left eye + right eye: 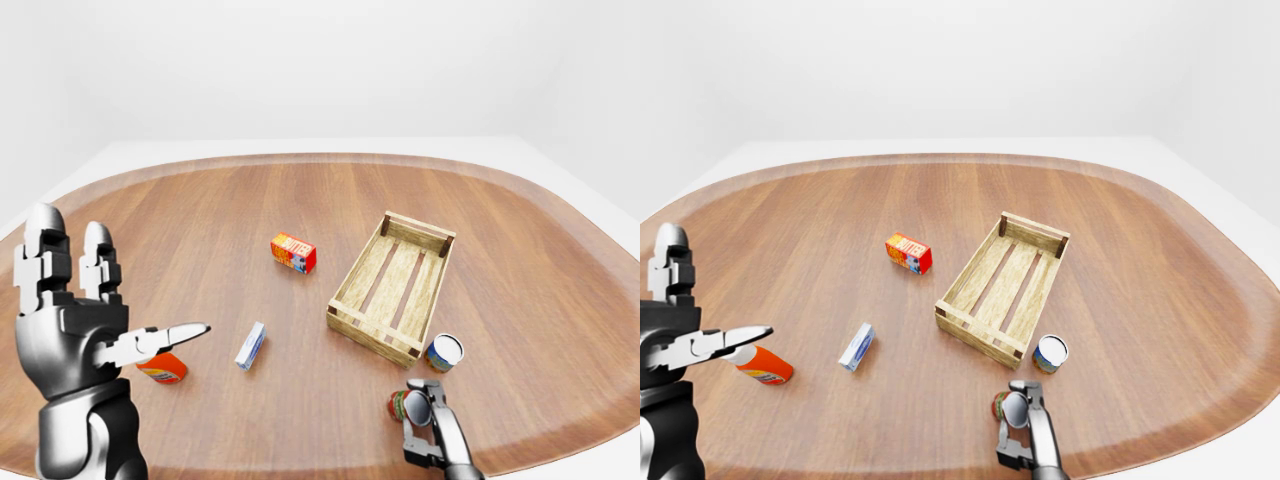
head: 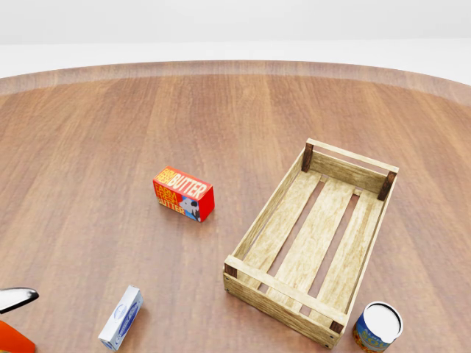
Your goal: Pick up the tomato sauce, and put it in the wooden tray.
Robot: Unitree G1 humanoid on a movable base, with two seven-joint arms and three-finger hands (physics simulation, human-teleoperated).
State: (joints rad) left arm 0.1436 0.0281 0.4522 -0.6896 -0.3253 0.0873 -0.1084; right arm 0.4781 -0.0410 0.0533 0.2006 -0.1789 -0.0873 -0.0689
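The tomato sauce (image 1: 397, 405), a small red can, stands near the bottom edge of the table in the left-eye view, to the lower left of a white-topped can. My right hand (image 1: 421, 415) rises from below right against it and hides its right side; its finger pose is too small to read. The wooden tray (image 2: 266, 213) lies slatted and bare at the right of the head view, straight up from the can. My left hand (image 1: 115, 290) is raised at the far left, fingers spread, holding nothing.
A red butter box (image 2: 183, 193) lies left of the tray. A small blue-and-white carton (image 2: 121, 318) lies below it. An orange bottle (image 1: 162, 368) lies under my left thumb. The white-topped can (image 2: 377, 327) stands at the tray's lower right corner. The round table's rim (image 1: 330, 468) runs close below.
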